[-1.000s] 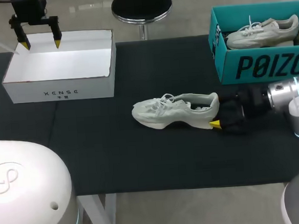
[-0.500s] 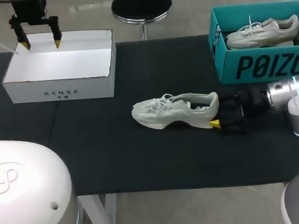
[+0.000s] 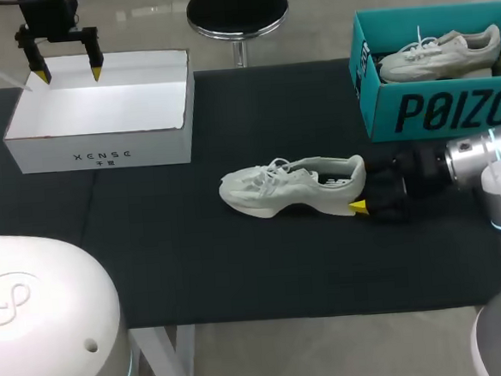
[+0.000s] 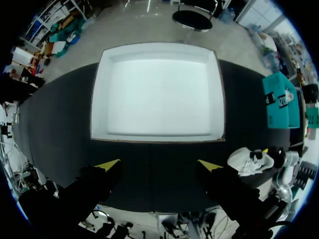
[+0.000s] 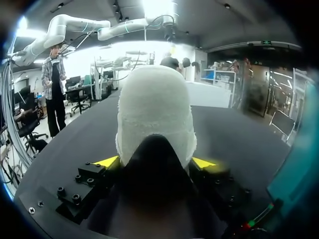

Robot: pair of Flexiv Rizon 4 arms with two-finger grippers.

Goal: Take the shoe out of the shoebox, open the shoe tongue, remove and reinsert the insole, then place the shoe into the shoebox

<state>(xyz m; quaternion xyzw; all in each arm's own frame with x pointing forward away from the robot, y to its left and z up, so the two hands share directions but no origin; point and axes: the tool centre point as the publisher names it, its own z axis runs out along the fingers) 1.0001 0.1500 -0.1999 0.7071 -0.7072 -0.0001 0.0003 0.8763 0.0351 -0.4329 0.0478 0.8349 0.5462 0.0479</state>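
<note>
A pale grey shoe [image 3: 293,187] lies on its sole in the middle of the black table, toe to the left. My right gripper [image 3: 360,189] is at its heel. In the right wrist view the shoe's heel [image 5: 154,114] fills the gap of the right gripper [image 5: 155,162], and both yellow tips touch its sides. The open white shoebox [image 3: 102,151] stands at the back left with nothing inside. My left gripper [image 3: 70,76] hangs open above its near side. In the left wrist view the left gripper [image 4: 158,164] looks down on the shoebox [image 4: 157,46], with the shoe [image 4: 251,160] off to the side.
A teal shoebox [image 3: 443,110] with a second pale shoe [image 3: 439,54] in it stands at the back right, close behind my right arm. Black cloth covers the table between the two boxes and in front of the shoe.
My right gripper's fingers have closed in on the heel, and the shoe has shifted slightly to the left. The left arm has not moved.
</note>
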